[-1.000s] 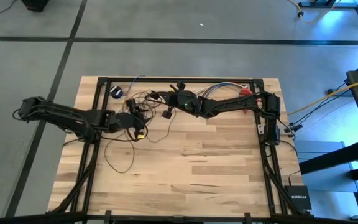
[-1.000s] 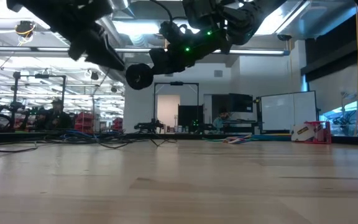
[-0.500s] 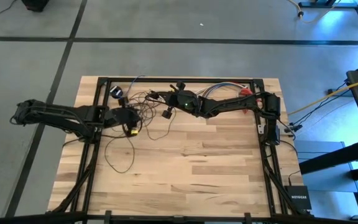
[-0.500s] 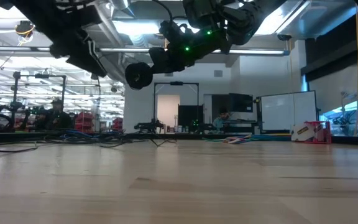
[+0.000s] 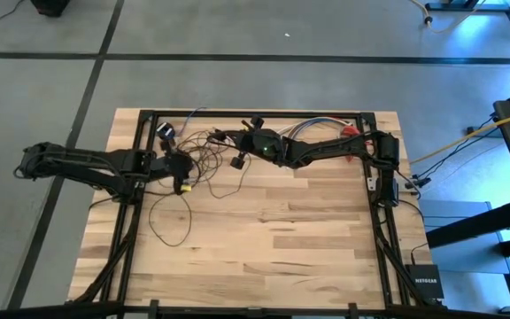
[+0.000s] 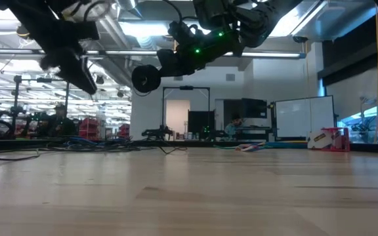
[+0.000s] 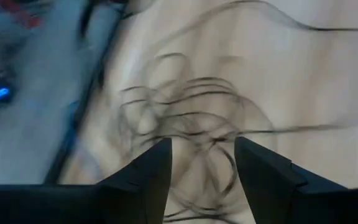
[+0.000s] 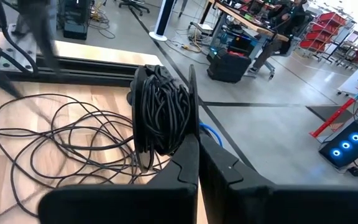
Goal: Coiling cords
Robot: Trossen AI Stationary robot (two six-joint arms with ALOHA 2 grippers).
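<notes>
The cords are one thin dark wire. Its loose loops [image 5: 204,152] lie on the wood near the table's far edge, and one long loop [image 5: 168,221] trails toward the near side. My right gripper [image 8: 197,146], raised over the far middle, is shut on a wound bundle of the cord [image 8: 160,115]. A round black puck [image 6: 146,78] shows at that gripper's tip in the low view. My left gripper [image 7: 204,168] hangs open above the loose loops [image 7: 191,118], left of the bundle, and touches nothing. My right gripper pinches the wound bundle between its two shut fingers. The fingers come nearly level from the table's right side. The bundle sits out at the fingertips, lifted clear of the table, and slack strands [image 8: 48,143] run from it down to the wood.
A bundle of multicoloured wires [image 5: 319,125] and a red object [image 5: 351,131] lie at the far right by the right arm. A small blue-and-black object [image 5: 166,131] sits at the far left corner. The near half of the wooden table [image 5: 273,257] is mostly bare.
My left gripper has drawn back toward the table's left edge, still open, and has tipped as it went. My right gripper and its bundle have kept still, and the loose loops lie as before.
</notes>
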